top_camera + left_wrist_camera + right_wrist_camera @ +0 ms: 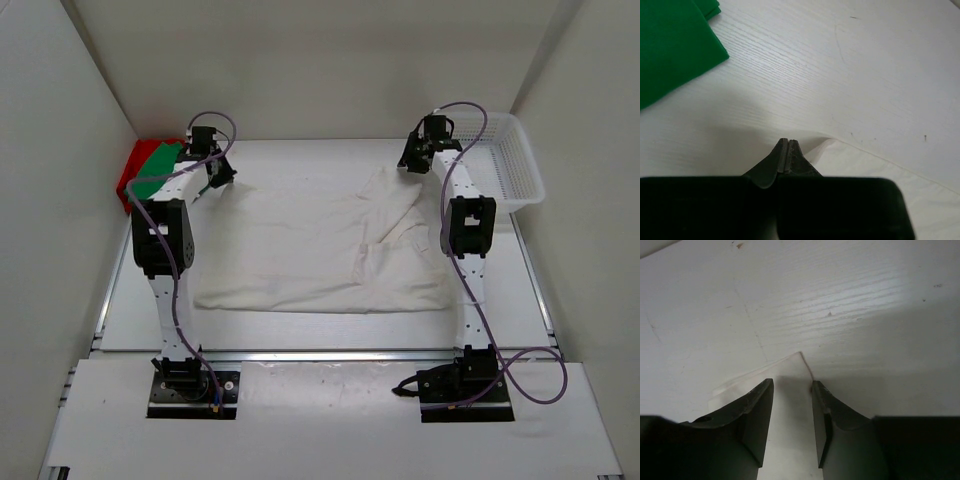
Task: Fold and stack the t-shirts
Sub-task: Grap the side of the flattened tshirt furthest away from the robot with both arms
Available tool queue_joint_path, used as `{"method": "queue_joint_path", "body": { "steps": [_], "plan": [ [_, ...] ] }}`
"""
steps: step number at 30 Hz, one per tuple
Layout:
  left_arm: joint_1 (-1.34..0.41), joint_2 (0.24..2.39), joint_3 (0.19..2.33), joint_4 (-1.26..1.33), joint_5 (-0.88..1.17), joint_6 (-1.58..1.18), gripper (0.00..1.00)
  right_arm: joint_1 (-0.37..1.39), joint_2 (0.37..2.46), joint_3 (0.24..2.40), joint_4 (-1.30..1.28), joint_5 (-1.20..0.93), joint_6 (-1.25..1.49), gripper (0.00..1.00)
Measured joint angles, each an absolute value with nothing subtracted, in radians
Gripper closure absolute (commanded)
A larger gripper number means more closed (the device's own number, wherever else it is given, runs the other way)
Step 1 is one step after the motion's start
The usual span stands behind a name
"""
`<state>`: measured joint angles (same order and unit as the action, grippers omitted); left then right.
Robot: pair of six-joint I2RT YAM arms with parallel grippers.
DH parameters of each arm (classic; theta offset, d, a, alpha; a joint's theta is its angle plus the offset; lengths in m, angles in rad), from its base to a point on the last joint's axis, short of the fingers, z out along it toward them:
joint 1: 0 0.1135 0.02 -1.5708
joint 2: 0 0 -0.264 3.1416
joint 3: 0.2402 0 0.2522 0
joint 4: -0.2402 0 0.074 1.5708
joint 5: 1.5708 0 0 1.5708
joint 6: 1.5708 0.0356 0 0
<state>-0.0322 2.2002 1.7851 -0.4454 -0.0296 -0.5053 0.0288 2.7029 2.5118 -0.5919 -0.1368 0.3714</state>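
Top external view shows the white t-shirt [300, 250] spread across the middle of the table [300, 160]; the green t-shirt [158, 165] lies on the red t-shirt [133, 170] in the far left corner; the mesh basket [512, 160] sits far right; my left gripper [786, 145] is pressed together at the white cloth's far left edge, whether pinching it I cannot tell; my right gripper [792, 390] stands apart, a white cloth corner between its fingers.

The red shirt [128, 180] lies mostly hidden beneath the green shirt [160, 165], itself cropped in the left wrist view. A corner of the white shirt [789, 400] runs off-frame inside the right gripper [792, 386]. That arm partly hides the basket [525, 180].
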Motion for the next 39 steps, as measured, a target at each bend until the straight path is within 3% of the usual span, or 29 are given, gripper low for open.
{"method": "queue_joint_path", "body": {
  "steps": [7, 10, 12, 24, 30, 36, 39],
  "plan": [
    [-0.031, 2.154, 1.742, -0.405, -0.002, -0.533, 1.0, 0.013, 2.729, 2.555, -0.626, -0.204, 0.392, 0.82],
    [-0.029, 2.149, 1.728, -0.389, 0.012, -0.543, 1.0, 0.012, 2.733, 2.555, -0.629, -0.227, 0.397, 0.96],
    [-0.028, 2.149, 1.724, -0.387, 0.016, -0.545, 1.0, 0.012, 2.74, 2.563, -0.633, -0.235, 0.403, 1.0],
    [-0.011, 2.133, 1.712, -0.379, 0.026, -0.548, 1.0, 0.011, 2.709, 2.689, -0.755, -0.31, 0.374, 0.99],
    [-0.005, 2.04, 1.654, -0.362, 0.042, -0.558, 1.0, 0.013, 2.477, 2.526, -0.824, -0.344, 0.308, 1.0],
    [0.005, 1.938, 1.577, -0.316, 0.079, -0.569, 1.0, 0.044, 2.371, 2.476, -0.91, -0.302, 0.241, 1.0],
    [0.03, 1.884, 1.481, -0.276, 0.093, -0.577, 1.0, 0.075, 2.261, 2.276, -0.894, -0.266, 0.215, 1.0]
  ]
}}
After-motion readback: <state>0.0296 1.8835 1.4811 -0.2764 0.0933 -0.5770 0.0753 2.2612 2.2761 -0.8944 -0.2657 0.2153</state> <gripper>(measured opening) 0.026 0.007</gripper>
